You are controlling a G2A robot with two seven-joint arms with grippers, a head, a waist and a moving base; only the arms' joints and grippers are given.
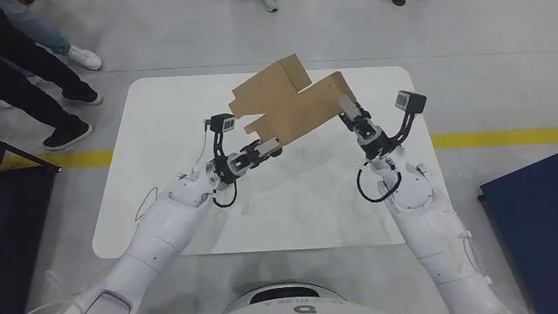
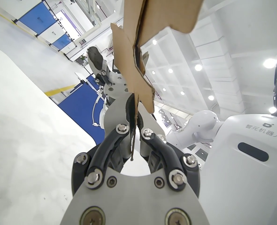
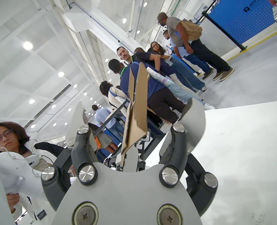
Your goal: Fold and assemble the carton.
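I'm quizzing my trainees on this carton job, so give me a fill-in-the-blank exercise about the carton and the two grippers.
1. The carton is held ___ the white table, not resting on it.
2. The left gripper is ___ on the carton's edge.
3. The right gripper is ___, with one finger on each side of the carton.
Missing words: above; shut; open.

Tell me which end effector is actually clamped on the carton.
The left end effector: its fingers are shut on an edge of the carton. The right end effector has its fingers spread wide, with the carton standing in the gap between them.
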